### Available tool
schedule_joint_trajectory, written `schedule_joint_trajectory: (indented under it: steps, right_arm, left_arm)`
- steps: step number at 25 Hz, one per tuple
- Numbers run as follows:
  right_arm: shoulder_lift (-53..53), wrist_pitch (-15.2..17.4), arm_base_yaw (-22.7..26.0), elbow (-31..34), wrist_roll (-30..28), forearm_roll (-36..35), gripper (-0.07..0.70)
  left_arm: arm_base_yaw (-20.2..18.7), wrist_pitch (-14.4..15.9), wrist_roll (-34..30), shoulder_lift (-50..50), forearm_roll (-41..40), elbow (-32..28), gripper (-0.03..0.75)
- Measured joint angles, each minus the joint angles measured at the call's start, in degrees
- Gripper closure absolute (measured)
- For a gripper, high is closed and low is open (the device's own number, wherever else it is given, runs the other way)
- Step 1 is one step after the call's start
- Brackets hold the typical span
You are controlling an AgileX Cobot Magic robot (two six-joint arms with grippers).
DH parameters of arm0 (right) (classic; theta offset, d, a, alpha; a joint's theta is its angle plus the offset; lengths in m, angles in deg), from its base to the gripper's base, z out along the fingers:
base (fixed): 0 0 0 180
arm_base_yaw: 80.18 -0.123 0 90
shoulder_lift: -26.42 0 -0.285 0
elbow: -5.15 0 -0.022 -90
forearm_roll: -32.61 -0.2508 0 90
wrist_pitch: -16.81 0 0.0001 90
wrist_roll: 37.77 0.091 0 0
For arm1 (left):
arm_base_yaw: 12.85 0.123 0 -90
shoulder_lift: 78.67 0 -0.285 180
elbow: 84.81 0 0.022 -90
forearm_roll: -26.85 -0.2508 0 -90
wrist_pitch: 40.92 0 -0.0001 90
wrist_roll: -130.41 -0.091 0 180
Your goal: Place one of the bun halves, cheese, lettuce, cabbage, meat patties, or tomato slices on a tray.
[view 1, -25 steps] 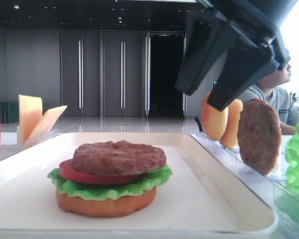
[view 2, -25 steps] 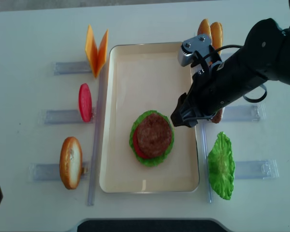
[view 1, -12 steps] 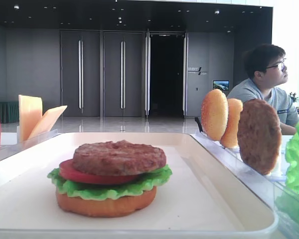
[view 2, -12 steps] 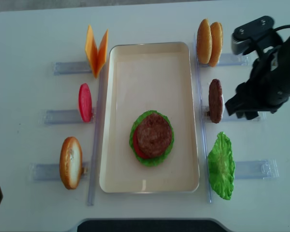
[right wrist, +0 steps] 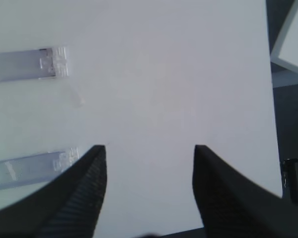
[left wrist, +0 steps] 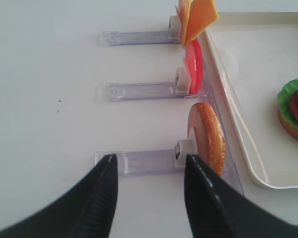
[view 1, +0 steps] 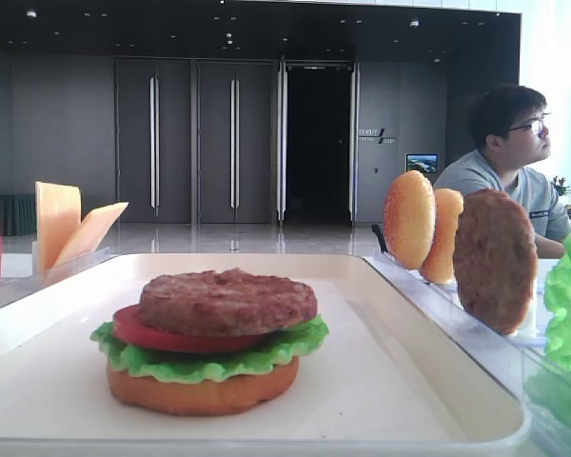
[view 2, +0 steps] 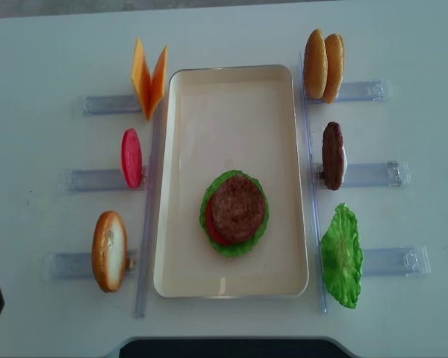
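You have a stack on the tray (view 2: 181, 283) at 6 o'clock: bun half (view 1: 202, 390), lettuce (view 1: 207, 354), tomato slice (view 1: 176, 333), meat patty (view 2: 238, 207) on top. Cheese (view 2: 148, 78) and a top bun (view 2: 109, 250) remain racked on the worktop (view 2: 45, 45). Both the right tool (right wrist: 148, 188) and the left tool (left wrist: 149, 193) are spread, holding nothing

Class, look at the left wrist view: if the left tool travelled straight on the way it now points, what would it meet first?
Probably the clear plastic holder carrying the round golden-orange bun half, which lies just beyond the left tool. Depth is unclear, so it might pass above the holder.
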Motion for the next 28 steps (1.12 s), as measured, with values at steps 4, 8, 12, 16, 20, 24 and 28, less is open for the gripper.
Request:
schedule_joint_trajectory:
  steps: [4, 8, 12, 16, 20, 24, 28]
  right_arm:
    - [-5.1, 1.3, 1.0, 0.0, 0.0, 0.1, 0.258]
    - [-10.7, 1.4, 1.0, 0.0, 0.0, -1.0, 0.258]
    - [-19.7, 1.6, 1.0, 0.0, 0.2, -2.4, 0.258]
    - [-27.3, 1.7, 1.0, 0.0, 0.2, -2.7, 0.258]
    - [-34.8, 1.7, 1.0, 0.9, 0.2, -2.7, 0.258]
    - [-42.1, 1.8, 1.0, 6.2, 0.2, -2.7, 0.258]
    - [-49.5, 1.8, 1.0, 14.7, 0.2, -2.7, 0.258]
  left_arm:
    - [0.0, 0.0, 0.0, 0.0, 0.0, 0.0, 0.378]
    - [0.0, 0.0, 0.0, 0.0, 0.0, 0.0, 0.378]
    - [0.0, 0.0, 0.0, 0.0, 0.0, 0.0, 0.378]
    - [0.0, 0.0, 0.0, 0.0, 0.0, 0.0, 0.379]
    - [0.0, 0.0, 0.0, 0.0, 0.0, 0.0, 0.378]
    - [0.0, 0.0, 0.0, 0.0, 0.0, 0.0, 0.378]
    - [0.0, 0.0, 0.0, 0.0, 0.0, 0.0, 0.378]
